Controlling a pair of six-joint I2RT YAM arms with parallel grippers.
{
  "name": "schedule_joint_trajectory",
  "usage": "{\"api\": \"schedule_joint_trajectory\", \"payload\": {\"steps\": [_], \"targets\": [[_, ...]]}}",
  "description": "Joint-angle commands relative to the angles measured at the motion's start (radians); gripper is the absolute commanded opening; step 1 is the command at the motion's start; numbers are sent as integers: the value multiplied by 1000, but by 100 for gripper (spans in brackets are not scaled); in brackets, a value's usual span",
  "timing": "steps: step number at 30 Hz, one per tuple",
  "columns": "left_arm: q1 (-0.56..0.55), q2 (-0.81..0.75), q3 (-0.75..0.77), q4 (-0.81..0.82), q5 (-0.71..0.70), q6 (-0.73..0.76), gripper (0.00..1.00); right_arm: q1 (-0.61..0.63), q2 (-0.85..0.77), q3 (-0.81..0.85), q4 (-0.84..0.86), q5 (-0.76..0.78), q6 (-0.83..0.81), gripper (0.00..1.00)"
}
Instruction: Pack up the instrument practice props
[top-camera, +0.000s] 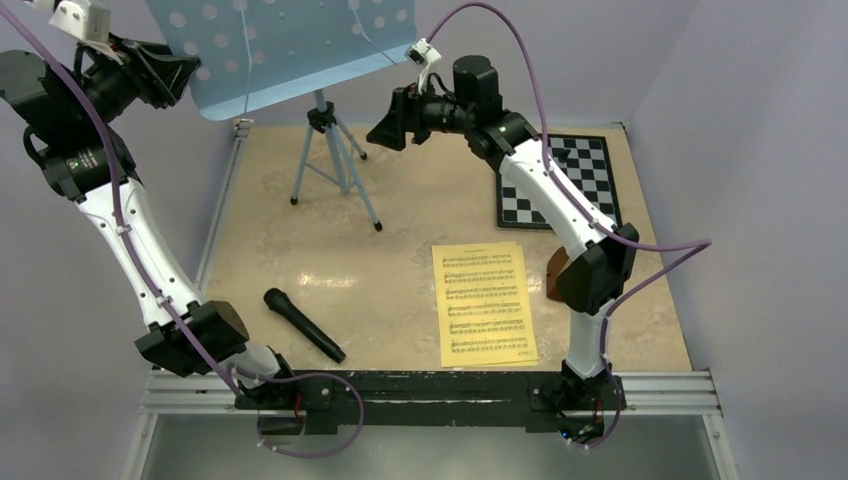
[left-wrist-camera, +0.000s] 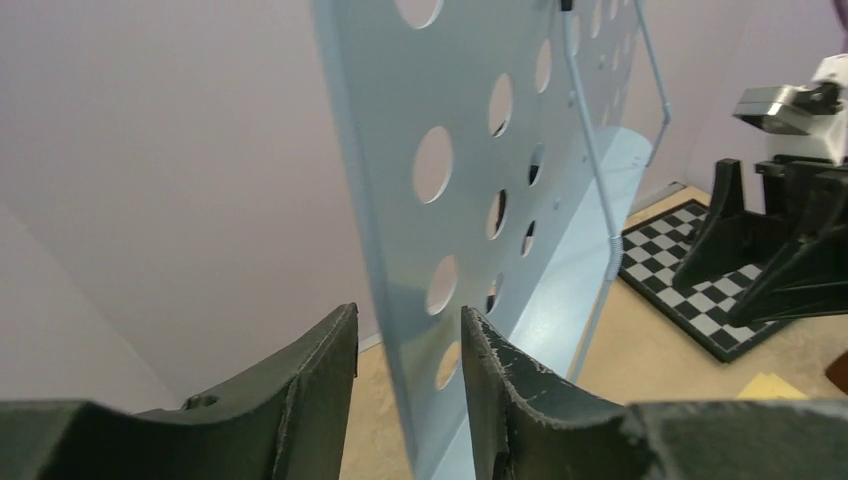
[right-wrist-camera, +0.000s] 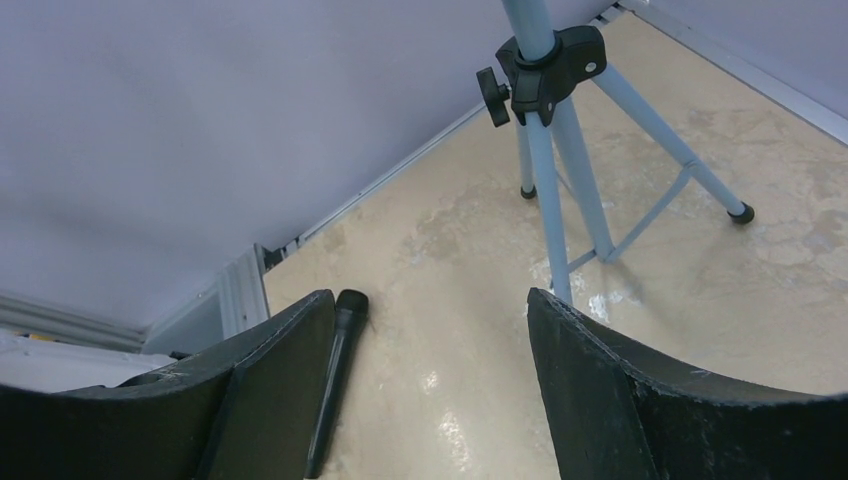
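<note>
Lilac-grey walls close in a beige, marbled bench (top-camera: 400, 280). Nearest the arm bases, a black microphone (top-camera: 303, 324) lies on the left. The yellow sheet-music pages (top-camera: 486, 303) lie flat on the right, stacked slightly askew. Just beside the pages' right edge, a brown metronome (top-camera: 553, 272) shows only as a sliver behind the right arm. Farther back on the right lies a black-and-white chessboard (top-camera: 585, 170). At the far middle the light-blue music stand (top-camera: 335, 160) is upright on its tripod legs, its perforated tray (top-camera: 290, 50) raised above. The right pincer (right-wrist-camera: 430, 300) hovers near the stand's pole, jaws wide apart with nothing between them. The left pincer (left-wrist-camera: 410, 320) sits at the tray's left edge, jaws partly apart with that edge between them. A gap shows on one side, so no firm grip is visible.
</note>
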Motion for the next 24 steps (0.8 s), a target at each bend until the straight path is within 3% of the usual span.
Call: {"api": "schedule_joint_trajectory", "payload": {"steps": [1,5,7,8,13,17,24], "targets": [[-53,-30,6,17,60,21,40,6,-32,-12,8,28,11,75],[-75,-49,-18,10,65,19,20,9,-39,-12,-20,44,-1,75],[-76,-67,-38,20,62,-8,2,8,-44,-20,-24,57,3,75],[-75,-86,-57,31,45,-32,0,9,-44,-20,-32,75,6,75],[-105,-173,-114,37,-48,-173,0,26,-40,-9,-46,122,45,80],[-184,-273,-188,-54,-193,-158,0,37,-30,-9,-58,139,128,80],[-364,-356,-222,-216,-567,-133,0,70,25,-12,-5,170,414,78]]}}
